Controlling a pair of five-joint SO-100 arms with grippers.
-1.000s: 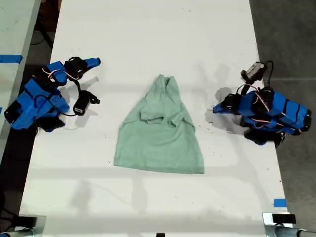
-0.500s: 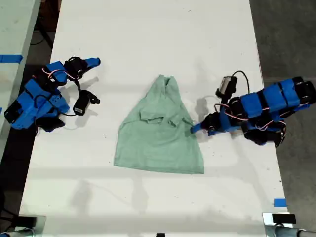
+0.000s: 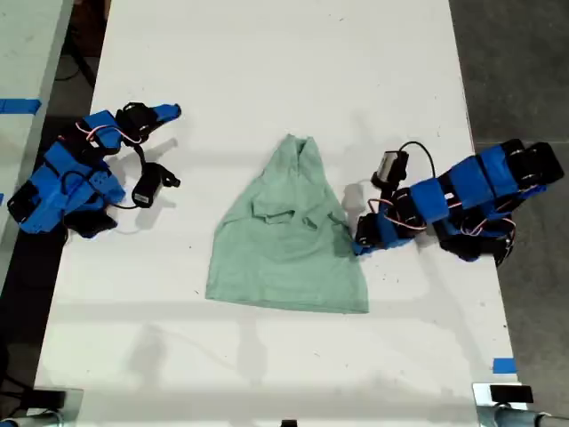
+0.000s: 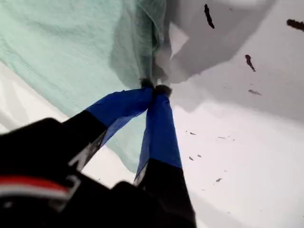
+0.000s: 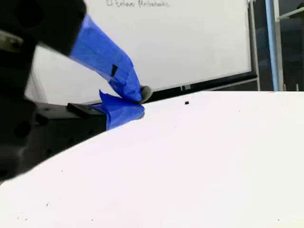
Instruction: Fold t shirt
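Since the earlier frames, my first gripper (image 4: 154, 90) has reached in from the exterior view's right, jaws pinched on the hem of the t shirt (image 3: 286, 236), which lies mid-table (image 3: 267, 71). My second gripper (image 5: 135, 102) rests closed, empty. Fabric looks light, limp; edges or corners should give the best hold.

A long white table (image 3: 267, 53) fills most of my exterior view, lit evenly from above, with small dark specks (image 4: 207, 14) on its surface. Grey floor (image 3: 511, 62) borders it on the exterior view's right. A second pale table (image 3: 22, 53) bearing blue tape (image 3: 20, 106) stands at the exterior view's left. A whiteboard (image 5: 190, 42) with faint writing stands beyond the table's far edge.
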